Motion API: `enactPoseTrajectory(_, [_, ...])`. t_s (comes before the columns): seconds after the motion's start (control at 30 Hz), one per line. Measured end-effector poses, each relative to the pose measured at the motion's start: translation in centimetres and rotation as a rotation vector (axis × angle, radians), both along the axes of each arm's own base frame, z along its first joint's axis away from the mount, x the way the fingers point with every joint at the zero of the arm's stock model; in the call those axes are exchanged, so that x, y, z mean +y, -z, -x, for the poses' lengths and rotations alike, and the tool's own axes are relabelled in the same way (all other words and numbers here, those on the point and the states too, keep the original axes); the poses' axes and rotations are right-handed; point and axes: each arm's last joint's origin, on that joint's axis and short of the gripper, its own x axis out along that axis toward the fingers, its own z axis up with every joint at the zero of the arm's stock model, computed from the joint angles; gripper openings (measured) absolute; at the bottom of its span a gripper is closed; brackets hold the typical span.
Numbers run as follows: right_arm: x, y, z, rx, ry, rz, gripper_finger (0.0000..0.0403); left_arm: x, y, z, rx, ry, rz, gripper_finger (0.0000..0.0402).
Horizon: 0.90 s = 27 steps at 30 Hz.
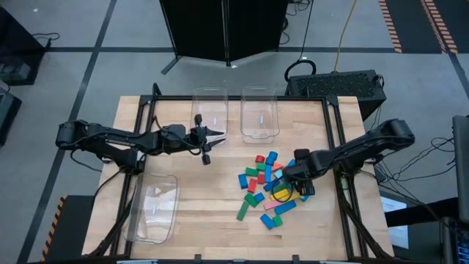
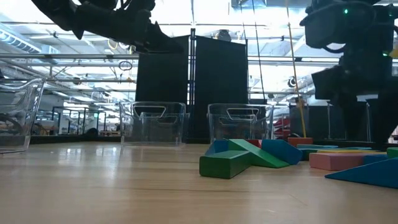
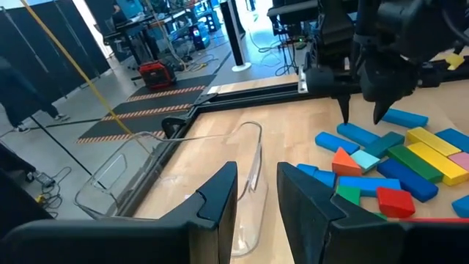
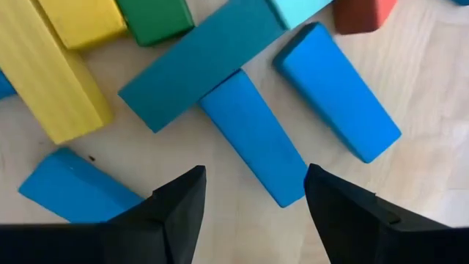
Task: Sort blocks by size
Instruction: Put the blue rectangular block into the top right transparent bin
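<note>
The blocks [image 1: 267, 187], blue, green, red, yellow, pink and cyan, lie in a loose pile on the right half of the wooden table; they also show in the low view [image 2: 249, 158] and the left wrist view [image 3: 396, 161]. My right gripper [image 1: 297, 176] is open over the pile's right side, fingers pointing down. In the right wrist view [image 4: 253, 198] its fingers stand on either side of the near end of a blue block [image 4: 253, 136], above it. My left gripper [image 1: 212, 138] is open and empty, above the table left of the pile.
Two clear plastic bins [image 1: 209, 110] [image 1: 259, 114] stand at the table's far edge, a third [image 1: 154, 205] at the near left. A long teal block [image 4: 201, 62] and a long yellow block [image 4: 51, 81] lie close to the blue one.
</note>
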Motion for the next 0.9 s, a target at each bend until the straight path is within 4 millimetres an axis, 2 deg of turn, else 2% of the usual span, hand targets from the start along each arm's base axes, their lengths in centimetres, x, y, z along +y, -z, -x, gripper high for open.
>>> enactPoseTrajectory(0.37, [0.0, 1.7, -0.5, 0.068, 0.021, 0.076, 0.0226, 0.0, 0.0, 0.0, 0.002, 0.001, -0.007, 0.0101])
enactPoseTrajectory(0.9, [0.2, 1.8, -1.2, 0.006, 0.037, 0.022, 0.0226, 0.0, 0.0, 0.0, 0.003, 0.001, -0.006, 0.0101])
